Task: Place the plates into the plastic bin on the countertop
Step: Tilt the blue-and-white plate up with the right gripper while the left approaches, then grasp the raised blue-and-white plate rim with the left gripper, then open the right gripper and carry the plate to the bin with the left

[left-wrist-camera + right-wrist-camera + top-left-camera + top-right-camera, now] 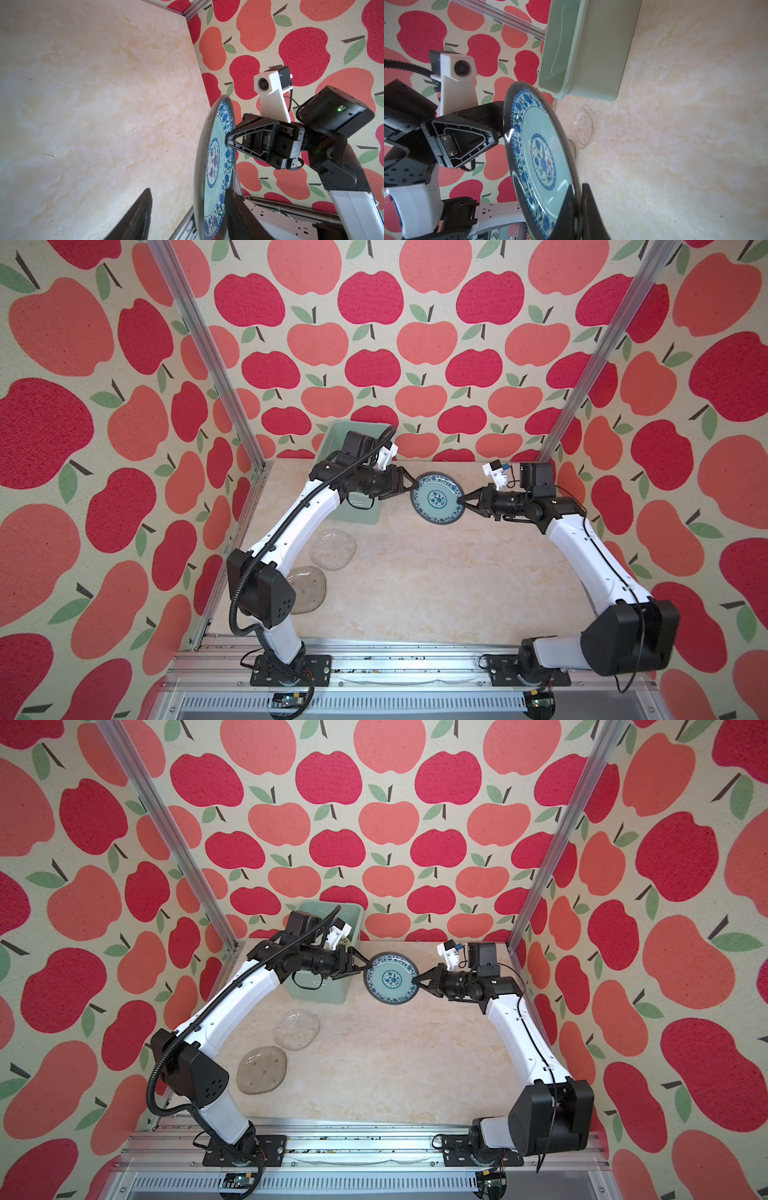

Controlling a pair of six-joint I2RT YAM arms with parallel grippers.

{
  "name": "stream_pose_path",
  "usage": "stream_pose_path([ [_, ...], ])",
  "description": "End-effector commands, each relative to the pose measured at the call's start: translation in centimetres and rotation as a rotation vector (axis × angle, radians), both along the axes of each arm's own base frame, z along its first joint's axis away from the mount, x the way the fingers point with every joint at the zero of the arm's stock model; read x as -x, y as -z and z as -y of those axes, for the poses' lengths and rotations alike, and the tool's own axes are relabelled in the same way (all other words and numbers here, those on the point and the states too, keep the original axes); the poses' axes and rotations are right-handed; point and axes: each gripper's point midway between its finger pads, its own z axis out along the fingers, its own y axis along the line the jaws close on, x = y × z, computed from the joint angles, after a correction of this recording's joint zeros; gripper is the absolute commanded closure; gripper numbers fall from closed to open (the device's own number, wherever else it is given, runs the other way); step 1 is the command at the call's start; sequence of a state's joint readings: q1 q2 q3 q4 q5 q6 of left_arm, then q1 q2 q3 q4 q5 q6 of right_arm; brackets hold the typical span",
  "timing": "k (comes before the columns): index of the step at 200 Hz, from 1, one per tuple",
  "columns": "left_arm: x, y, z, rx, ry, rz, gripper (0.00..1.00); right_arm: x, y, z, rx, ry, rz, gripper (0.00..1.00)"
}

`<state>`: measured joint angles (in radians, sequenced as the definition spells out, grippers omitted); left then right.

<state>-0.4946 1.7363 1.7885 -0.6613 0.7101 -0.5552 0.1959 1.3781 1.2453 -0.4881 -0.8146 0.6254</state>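
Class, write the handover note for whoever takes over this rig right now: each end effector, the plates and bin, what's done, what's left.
Right end effector: shut on the rim of the blue-patterned plate, held above the countertop, right of the plastic bin.
Left end effector: open, jaws straddling the plate's opposite rim, not clamped.
Two clear glass plates lie on the countertop in front of the bin.
Done: unclear; the left arm hides the bin's inside.
Left: bin the blue plate, then both glass plates.
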Motion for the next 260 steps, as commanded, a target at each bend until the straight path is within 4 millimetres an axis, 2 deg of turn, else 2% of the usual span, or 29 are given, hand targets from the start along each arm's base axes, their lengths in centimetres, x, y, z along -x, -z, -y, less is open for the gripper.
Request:
stream_pose_path([
  [1,0.4,-1.3,1.1,0.039,0.037,0.005,0.49,0.5,-2.2,-0.3,-0.043,-0.019,0.046,1.0],
  [51,1.5,0.0,2.9,0.016,0.091,-0.053,0.68,0.5,-2.0,-0.4,-0.048,-0.017,0.043,1.0],
  [104,2.0,1.0,3.3,0.001,0.108,-0.107,0.82,0.2,-2.2,-0.3,-0.051,-0.004,0.054,1.0],
  [140,1.8,1.1,3.6,0.016,0.101,-0.129,0.96,0.0,-2.0,-0.4,-0.052,-0.004,0.049,0.99],
  [152,1.7,1.3,3.7,0.018,0.099,-0.136,1.0,0.0,-2.1,-0.4,-0.051,-0.003,0.049,0.93],
  [185,1.2,1.1,3.3,0.026,0.067,-0.144,1.0,-0.3,-2.2,0.1,-0.036,0.015,0.052,0.62],
  [207,0.0,0.5,2.4,0.039,0.001,-0.131,1.0,-0.7,-3.0,0.9,-0.032,0.04,0.069,0.47],
  [232,-2.6,-0.9,0.4,0.073,-0.154,-0.09,1.0,-1.2,-4.3,2.3,-0.029,0.09,0.103,0.43],
  [260,-6.8,-3.4,-2.5,0.163,-0.394,-0.011,1.0,-1.8,-4.6,4.3,0.018,0.193,0.152,0.4],
])
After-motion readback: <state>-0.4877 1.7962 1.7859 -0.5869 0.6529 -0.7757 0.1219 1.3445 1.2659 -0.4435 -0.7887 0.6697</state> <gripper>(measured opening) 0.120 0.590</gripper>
